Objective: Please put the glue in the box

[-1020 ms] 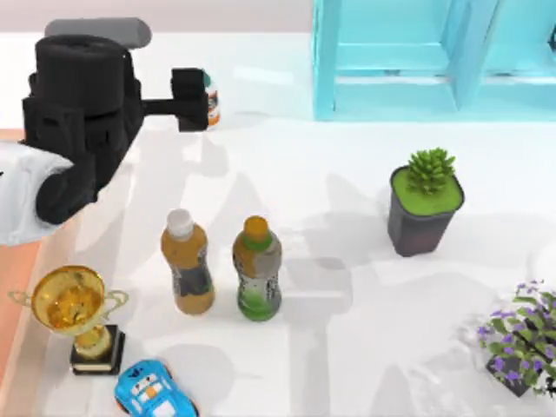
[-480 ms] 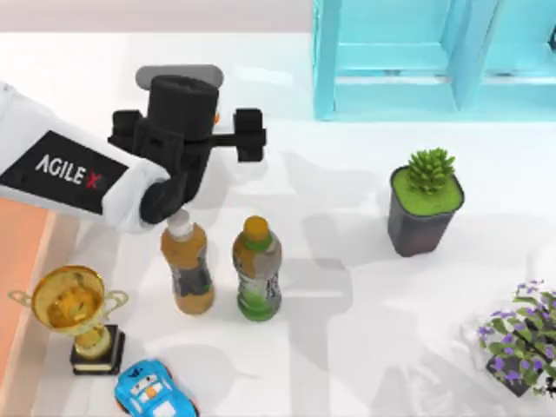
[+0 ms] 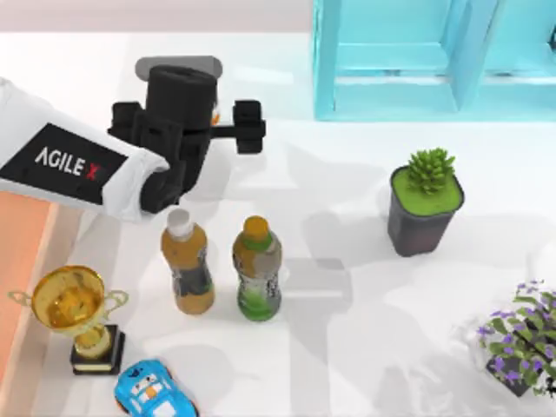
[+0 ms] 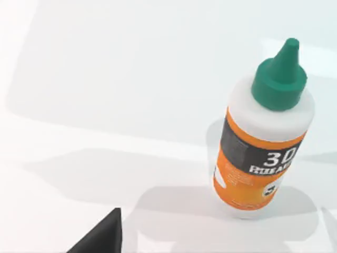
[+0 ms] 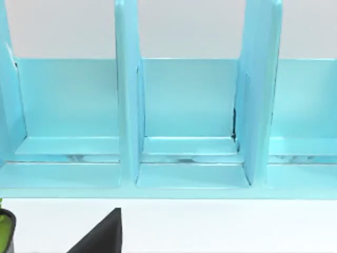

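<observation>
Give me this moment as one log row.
phase: pre-grasp | left gripper: open, beside glue | glue: upright on table, ungrasped | box: left edge | right arm: parked facing shelf

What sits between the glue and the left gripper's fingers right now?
Nothing. In the left wrist view the glue stands upright on bare white table, untouched. In the top view the left gripper hovers over it, fingers apart.

The left arm [image 3: 78, 169] hides the glue [image 4: 262, 132] from above.
</observation>
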{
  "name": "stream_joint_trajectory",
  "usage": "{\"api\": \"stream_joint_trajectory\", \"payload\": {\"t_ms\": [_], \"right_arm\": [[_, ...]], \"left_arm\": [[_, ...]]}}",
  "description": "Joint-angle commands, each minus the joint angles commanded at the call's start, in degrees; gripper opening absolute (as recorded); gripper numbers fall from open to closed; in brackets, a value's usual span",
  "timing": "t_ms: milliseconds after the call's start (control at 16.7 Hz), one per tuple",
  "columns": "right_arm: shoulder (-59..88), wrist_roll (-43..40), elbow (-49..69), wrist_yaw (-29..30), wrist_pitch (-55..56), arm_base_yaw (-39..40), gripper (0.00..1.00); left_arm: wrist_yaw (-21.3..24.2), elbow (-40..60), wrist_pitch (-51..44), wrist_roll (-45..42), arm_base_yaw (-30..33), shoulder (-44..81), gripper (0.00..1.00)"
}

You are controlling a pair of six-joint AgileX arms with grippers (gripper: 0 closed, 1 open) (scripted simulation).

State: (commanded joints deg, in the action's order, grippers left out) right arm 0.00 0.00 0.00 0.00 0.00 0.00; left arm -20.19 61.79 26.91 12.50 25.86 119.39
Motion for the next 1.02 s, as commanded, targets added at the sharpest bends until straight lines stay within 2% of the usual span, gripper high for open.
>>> {"api": "stream_joint_trajectory", "payload": {"t_ms": [300, 480, 720, 1020], "right_arm": [[0.00, 0.00, 0.00, 0.00, 0.00, 0.00, 1.00], [0.00, 0.00, 0.00, 0.00, 0.00, 0.00, 1.00], [0.00, 0.00, 0.00, 0.00, 0.00, 0.00, 1.00], [0.00, 0.00, 0.00, 0.00, 0.00, 0.00, 1.00]], "left_arm": [[2.98, 11.90, -5.01, -1.84, -3.21, 6.24, 1.00], [3.53, 17.27, -4.45, -2.10, -3.77, 12.06, 1.00], [3.15, 20.90, -1.19, -1.76, -3.19, 19.00, 1.00], [3.02, 21.17, -0.63, -1.69, -3.03, 19.89, 1.00]]}}
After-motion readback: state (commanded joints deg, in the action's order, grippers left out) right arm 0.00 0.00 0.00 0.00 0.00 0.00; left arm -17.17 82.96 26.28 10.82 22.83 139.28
